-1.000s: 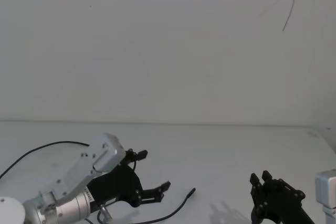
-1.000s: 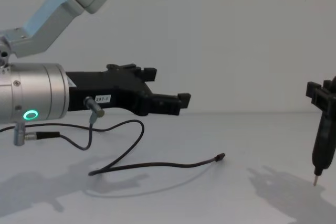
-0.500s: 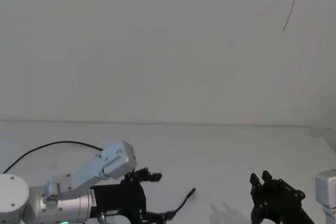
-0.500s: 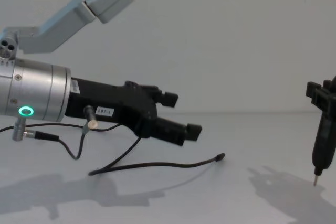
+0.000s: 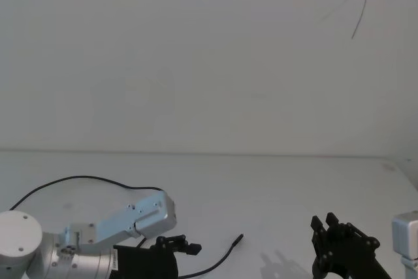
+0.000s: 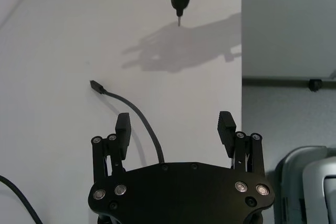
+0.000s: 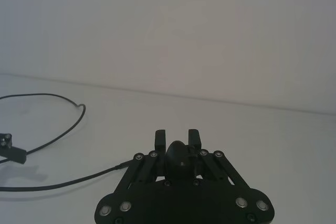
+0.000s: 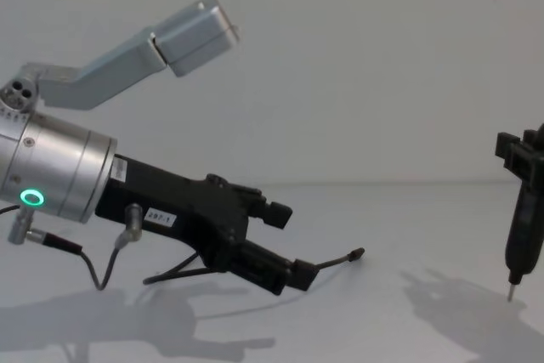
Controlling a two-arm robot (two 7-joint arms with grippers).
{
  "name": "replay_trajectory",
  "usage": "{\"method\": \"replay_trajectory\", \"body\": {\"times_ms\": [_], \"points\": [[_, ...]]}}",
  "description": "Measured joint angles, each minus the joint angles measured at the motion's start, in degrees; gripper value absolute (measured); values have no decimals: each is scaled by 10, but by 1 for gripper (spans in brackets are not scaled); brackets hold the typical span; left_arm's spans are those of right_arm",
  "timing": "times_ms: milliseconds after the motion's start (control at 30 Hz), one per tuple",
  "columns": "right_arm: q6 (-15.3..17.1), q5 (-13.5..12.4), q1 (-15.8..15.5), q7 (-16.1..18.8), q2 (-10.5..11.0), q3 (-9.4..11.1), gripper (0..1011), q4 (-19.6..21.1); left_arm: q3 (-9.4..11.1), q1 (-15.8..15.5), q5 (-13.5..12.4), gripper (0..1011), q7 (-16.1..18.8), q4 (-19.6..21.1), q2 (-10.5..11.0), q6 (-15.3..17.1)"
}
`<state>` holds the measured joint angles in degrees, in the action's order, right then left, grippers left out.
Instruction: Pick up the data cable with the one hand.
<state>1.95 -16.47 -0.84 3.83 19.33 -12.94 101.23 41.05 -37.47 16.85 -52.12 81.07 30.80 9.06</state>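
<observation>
The data cable (image 8: pixel 338 260) lies on the white table, a thin dark cord ending in a small plug (image 6: pixel 95 85). My left gripper (image 8: pixel 293 244) tilts down over it, open. In the left wrist view the cable (image 6: pixel 139 116) runs between the two fingers (image 6: pixel 123 128), nearer one of them, and passes under the palm. Neither finger touches it. In the head view the cable's free end (image 5: pixel 236 240) points away from the left arm. My right gripper (image 7: pixel 177 137) hangs at the right, shut on a slim black stick tool (image 8: pixel 518 244).
The stick tool's pin tip (image 8: pixel 510 295) hovers just above the table, right of the plug. A short grey wire with silver plugs (image 8: pixel 102 271) dangles from the left wrist. The data cable loops over the table's left. The table edge (image 6: pixel 242 51) is close by.
My left gripper has pitched downward and dropped closer to the table but is still above the cable. The cable and the right arm have not moved.
</observation>
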Motion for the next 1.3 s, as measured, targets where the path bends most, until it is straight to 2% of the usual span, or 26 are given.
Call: {"method": "replay_trajectory", "body": {"times_ms": [333,633,1133,1300], "points": [[0,0,0,0,0,0,251,0,12,-4,-3,1001,-1,-3,4,11],[0,0,0,0,0,0,251,0,18,-2,-11,1001,21,1,5,22],[0,0,0,0,0,0,251,0,43,-12,-61,1001,67,4,-1,52],[0,0,0,0,0,0,251,0,52,-17,-81,891,82,3,-7,68]]}}
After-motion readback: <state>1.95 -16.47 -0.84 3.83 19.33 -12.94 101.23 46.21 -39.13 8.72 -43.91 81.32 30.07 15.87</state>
